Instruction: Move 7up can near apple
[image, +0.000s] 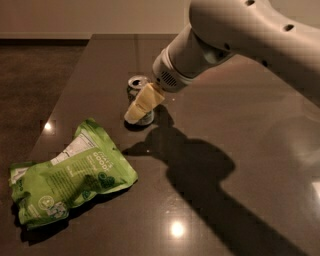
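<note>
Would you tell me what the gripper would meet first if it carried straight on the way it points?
Probably the 7up can: the gripper angles down-left directly across it in this view, though depth is unclear.

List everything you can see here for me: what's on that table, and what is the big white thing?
7up can: one, green and white with a silver top, standing towards the back of the table, partly behind the gripper.
snack bag: one, green, lying flat at the table's near left.
table: one, dark brown, glossy.
arm: one, white, reaching in from the upper right.
gripper: one, pale yellow, right at the can's near side.
</note>
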